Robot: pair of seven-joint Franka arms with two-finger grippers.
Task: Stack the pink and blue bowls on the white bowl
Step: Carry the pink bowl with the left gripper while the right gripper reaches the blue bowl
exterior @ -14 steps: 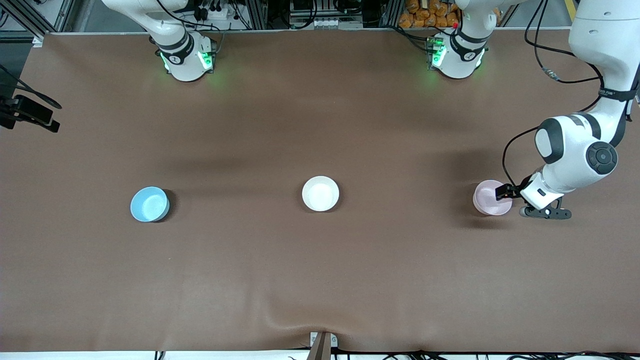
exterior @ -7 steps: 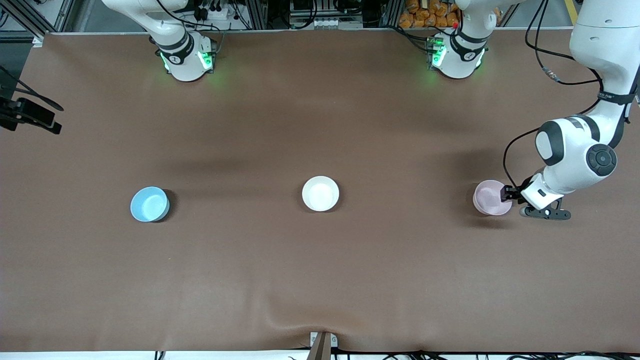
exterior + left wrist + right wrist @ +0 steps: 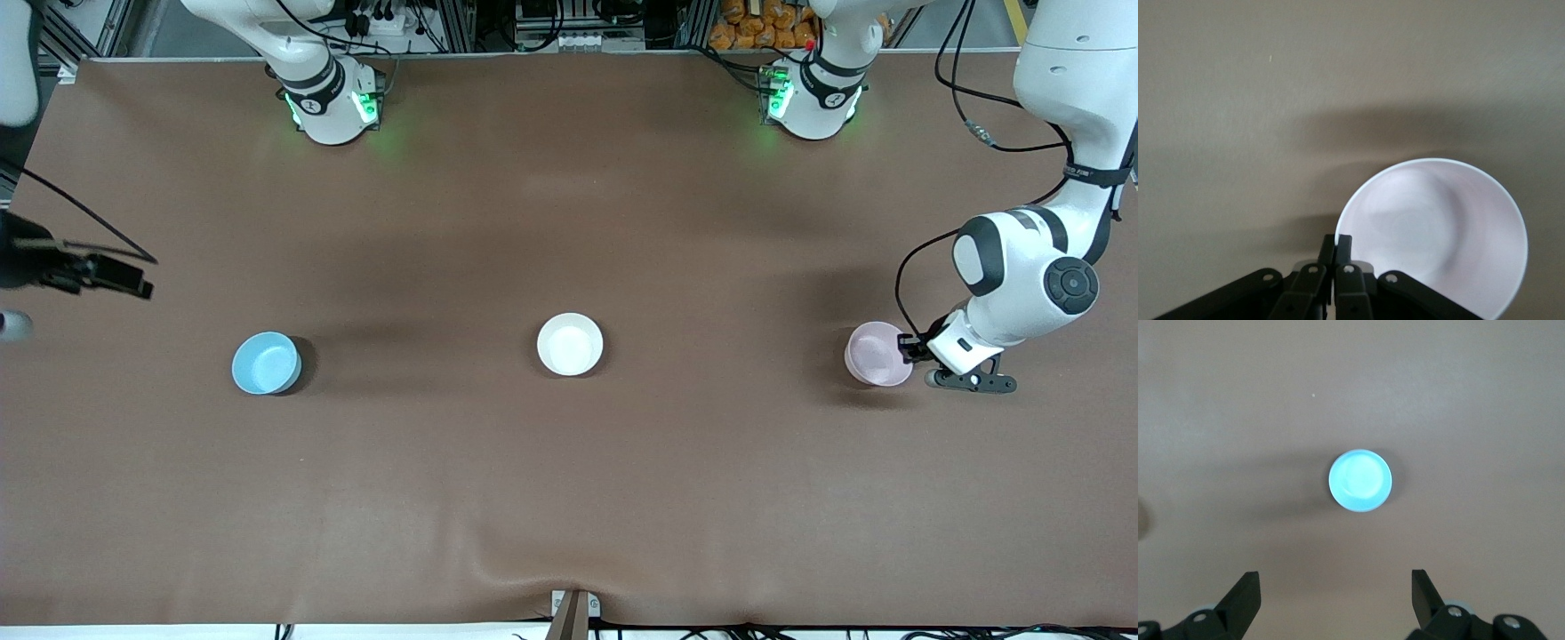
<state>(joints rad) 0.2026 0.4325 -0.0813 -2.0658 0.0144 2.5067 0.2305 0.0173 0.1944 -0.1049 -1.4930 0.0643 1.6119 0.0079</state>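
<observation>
The pale pink bowl point(image 3: 876, 354) sits upright on the brown table toward the left arm's end. My left gripper point(image 3: 907, 348) is shut on its rim, one finger inside and one outside, as the left wrist view shows point(image 3: 1336, 239) with the pink bowl point(image 3: 1438, 233). The white bowl point(image 3: 570, 344) stands at mid-table, empty. The sky blue bowl point(image 3: 266, 363) stands toward the right arm's end. My right gripper point(image 3: 124, 280) is open and empty, up over the table's edge at that end. In the right wrist view the gripper point(image 3: 1335, 587) looks down on the blue bowl point(image 3: 1360, 481).
The three bowls stand in one row across the brown table cover point(image 3: 569, 489). The arms' bases point(image 3: 333, 107) point(image 3: 809, 102) stand at the table's back edge. A small bracket point(image 3: 573, 609) sits at the front edge.
My right gripper has moved in over the table toward the blue bowl. My left gripper has drawn back from over the pink bowl's inside to its rim, and the bowl has shifted slightly.
</observation>
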